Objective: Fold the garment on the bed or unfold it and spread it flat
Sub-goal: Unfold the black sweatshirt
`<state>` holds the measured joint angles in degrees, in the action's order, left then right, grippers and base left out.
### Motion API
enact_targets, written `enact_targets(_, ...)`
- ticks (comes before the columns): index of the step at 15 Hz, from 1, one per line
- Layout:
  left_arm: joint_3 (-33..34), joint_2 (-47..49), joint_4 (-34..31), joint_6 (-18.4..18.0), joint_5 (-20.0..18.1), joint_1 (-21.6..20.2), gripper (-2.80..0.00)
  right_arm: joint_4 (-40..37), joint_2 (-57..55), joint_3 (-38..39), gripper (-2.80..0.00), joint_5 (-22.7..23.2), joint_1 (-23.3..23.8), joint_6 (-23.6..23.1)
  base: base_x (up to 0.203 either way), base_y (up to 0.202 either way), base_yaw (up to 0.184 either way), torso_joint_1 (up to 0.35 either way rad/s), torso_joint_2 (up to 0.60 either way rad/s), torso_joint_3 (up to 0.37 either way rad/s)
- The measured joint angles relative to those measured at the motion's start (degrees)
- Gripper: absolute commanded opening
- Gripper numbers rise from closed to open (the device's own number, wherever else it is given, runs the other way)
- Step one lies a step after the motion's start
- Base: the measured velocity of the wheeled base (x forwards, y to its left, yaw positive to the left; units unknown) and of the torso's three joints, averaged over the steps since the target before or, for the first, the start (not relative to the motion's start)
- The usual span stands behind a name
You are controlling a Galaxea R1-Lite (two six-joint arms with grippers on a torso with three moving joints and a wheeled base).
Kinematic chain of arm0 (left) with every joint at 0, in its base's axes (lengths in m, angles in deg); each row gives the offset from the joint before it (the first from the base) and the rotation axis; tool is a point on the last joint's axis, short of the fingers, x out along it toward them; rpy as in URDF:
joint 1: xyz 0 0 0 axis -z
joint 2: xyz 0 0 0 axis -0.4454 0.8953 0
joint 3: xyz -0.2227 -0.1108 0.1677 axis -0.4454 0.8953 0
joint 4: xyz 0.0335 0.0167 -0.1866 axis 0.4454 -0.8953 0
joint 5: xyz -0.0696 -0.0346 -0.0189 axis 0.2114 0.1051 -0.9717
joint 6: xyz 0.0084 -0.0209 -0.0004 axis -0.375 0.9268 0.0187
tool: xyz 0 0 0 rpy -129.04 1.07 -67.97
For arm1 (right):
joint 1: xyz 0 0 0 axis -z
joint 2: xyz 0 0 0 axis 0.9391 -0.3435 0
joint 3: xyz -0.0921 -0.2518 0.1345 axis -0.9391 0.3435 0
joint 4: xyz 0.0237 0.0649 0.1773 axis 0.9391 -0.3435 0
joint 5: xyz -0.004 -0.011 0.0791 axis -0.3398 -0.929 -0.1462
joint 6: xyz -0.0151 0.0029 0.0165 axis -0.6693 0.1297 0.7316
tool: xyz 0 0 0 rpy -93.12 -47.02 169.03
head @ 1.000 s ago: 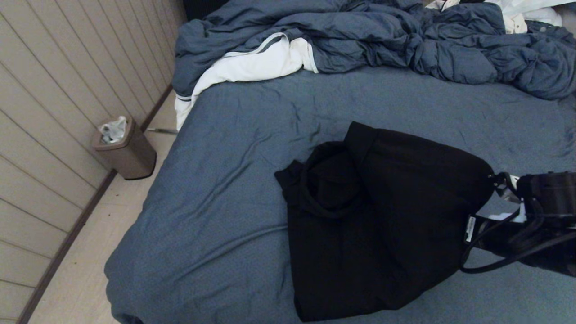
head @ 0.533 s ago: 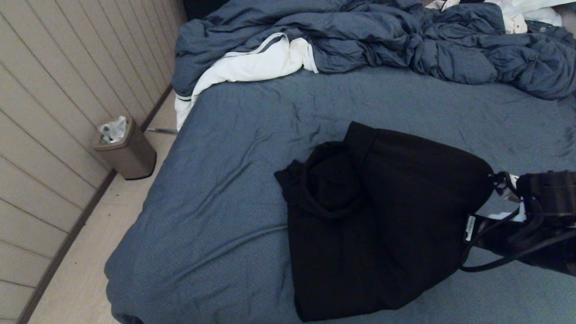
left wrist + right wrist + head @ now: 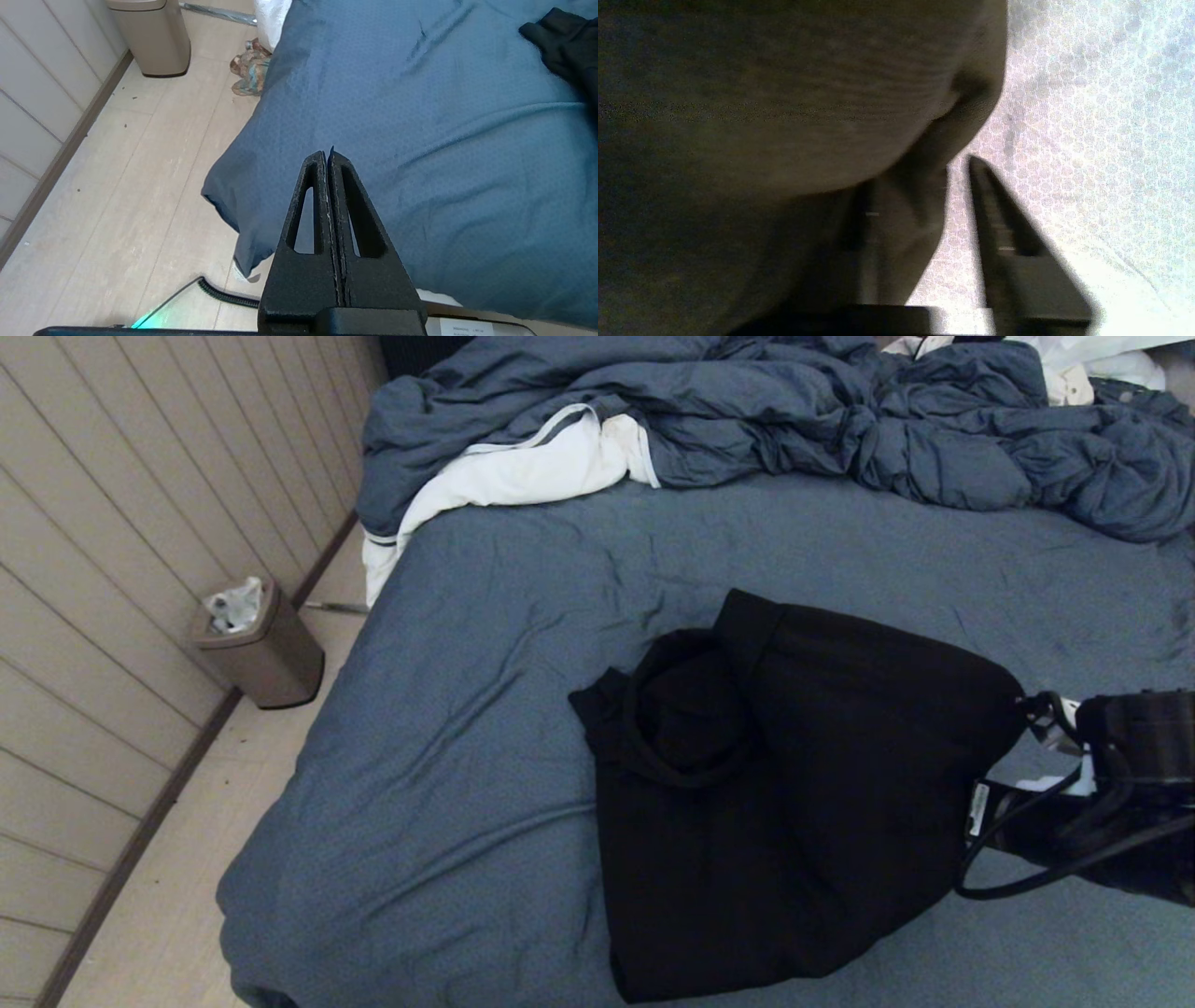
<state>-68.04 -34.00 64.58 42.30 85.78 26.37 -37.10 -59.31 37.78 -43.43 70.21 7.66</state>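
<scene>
Right gripper (image 3: 957, 186) sits at the black hoodie's (image 3: 794, 784) right edge, fingers parted with a fold of cloth between them. Left gripper (image 3: 328, 156) hangs parked over the bed's (image 3: 420, 140) near-left corner, fingers pressed together and empty. By the panelled wall (image 3: 112, 569), a tan waste bin (image 3: 261, 653) holds crumpled white paper. On the blue-grey sheet the hoodie lies folded, long axis running near to far, hood toward the left. A rumpled comforter (image 3: 794, 420) and white cloth (image 3: 523, 476) lie at the far end.
</scene>
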Motion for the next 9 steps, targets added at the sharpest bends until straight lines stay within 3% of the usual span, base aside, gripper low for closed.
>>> enact_targets(6, 0.0, 0.0, 0.0, 0.0, 0.0, 0.0, -2.8, -0.02, 1.24, -0.16, 0.0, 0.38, -0.15, -0.15, 0.0, 0.0, 0.0, 0.0, 0.0, 0.0)
enact_targets(9, 0.0, 0.0, 0.0, 0.01, -0.02, 0.0, -2.8, -0.92, 7.47, -0.07, 0.0, 0.27, 0.6, -0.31, 0.0, 0.0, 0.0, 0.0, 0.0, 0.0)
